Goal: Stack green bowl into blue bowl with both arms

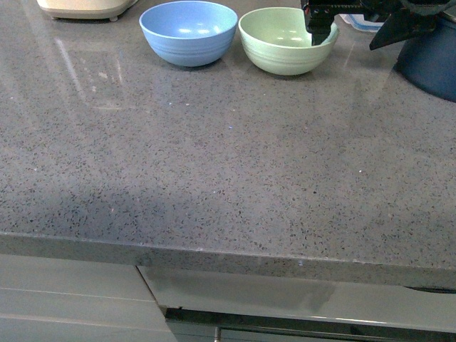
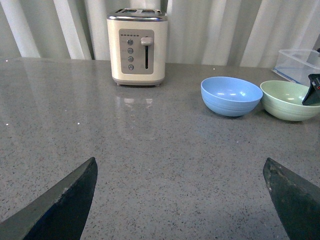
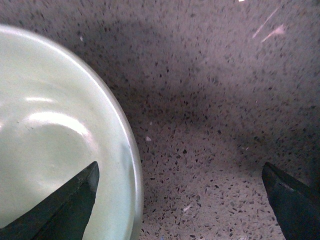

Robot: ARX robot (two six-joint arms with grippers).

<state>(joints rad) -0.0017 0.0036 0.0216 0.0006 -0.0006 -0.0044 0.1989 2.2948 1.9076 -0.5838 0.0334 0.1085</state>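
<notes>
Right gripper [image 3: 180, 165] astride green bowl [image 3: 50, 140] rim

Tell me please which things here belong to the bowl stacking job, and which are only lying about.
Belong to the job:
- green bowl
- blue bowl, beside it
- right gripper, open, one finger over the green bowl's inside and one outside its rim
- left gripper, open, away from both bowls

Only lying about:
- toaster
- clear container
- dark blue pot
</notes>
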